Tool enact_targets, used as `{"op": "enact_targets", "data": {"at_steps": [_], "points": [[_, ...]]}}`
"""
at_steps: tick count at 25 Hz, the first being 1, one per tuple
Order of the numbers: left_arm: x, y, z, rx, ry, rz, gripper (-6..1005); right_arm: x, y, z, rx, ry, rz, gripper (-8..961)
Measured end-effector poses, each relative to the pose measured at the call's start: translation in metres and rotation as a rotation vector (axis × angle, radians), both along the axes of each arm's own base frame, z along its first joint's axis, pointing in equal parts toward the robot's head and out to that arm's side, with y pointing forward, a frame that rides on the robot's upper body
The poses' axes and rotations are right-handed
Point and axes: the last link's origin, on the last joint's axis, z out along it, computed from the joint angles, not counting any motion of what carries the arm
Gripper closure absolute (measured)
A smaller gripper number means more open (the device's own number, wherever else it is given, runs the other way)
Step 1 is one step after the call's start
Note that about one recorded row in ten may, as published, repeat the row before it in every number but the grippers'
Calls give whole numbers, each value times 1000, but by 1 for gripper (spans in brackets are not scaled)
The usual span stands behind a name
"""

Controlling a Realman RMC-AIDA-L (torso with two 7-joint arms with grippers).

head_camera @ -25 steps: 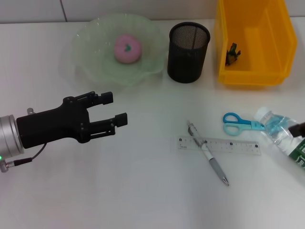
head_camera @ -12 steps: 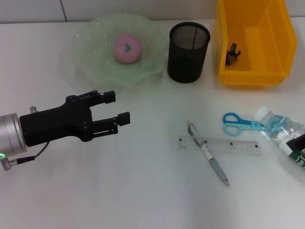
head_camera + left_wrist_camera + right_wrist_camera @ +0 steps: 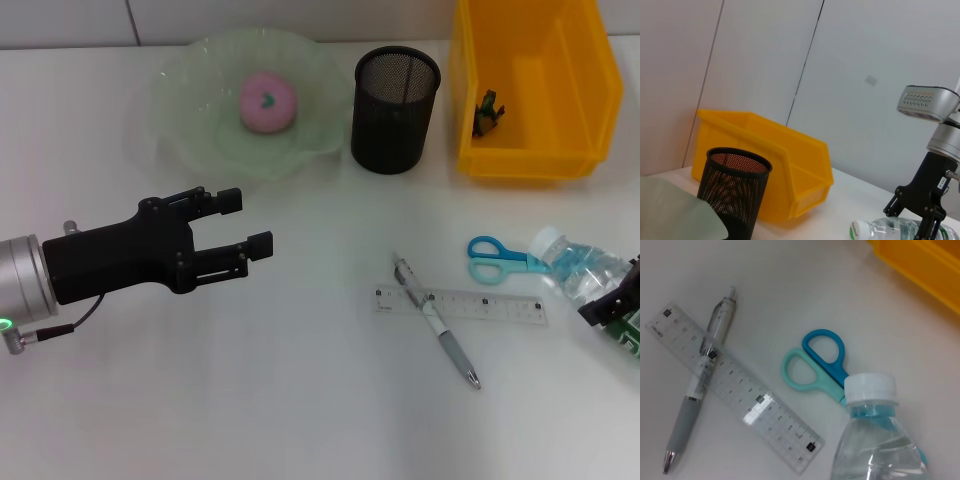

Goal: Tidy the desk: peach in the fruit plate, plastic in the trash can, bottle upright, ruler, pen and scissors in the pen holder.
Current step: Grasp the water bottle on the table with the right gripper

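White desk [image 3: 300, 400], left gripper [image 3: 247, 224] hovering open-fingered

Lab test bench: bare white table [image 3: 300, 400], plain panelled wall [image 3: 765, 75].

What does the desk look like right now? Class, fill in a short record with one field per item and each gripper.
peach: in the green plate
pen holder: upright, nothing seen inside
yellow bin: holds a small dark scrap
pen: lying across the ruler
scissors: flat, blades under the bottle
bottle: lying down
left gripper: open, empty, above the desk
right gripper: at the bottle
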Motion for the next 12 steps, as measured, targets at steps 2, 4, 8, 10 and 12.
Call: {"op": "enact_targets", "data": {"at_steps": [2,4,8,10,12], "points": [[0,0,0,1,1,0,243,0,0,0,0,-1,0,137],[0,0,0,1,1,0,244,0,0,0,-1,-2,3,138],[0,0,0,1,1,0,245,1,0,1,0,2,14,142],[0,0,0,1,1,0,245,1,0,2,3,6,18,146],[0,0,0,1,1,0,246,1,0,3,5,9,22,150]]}}
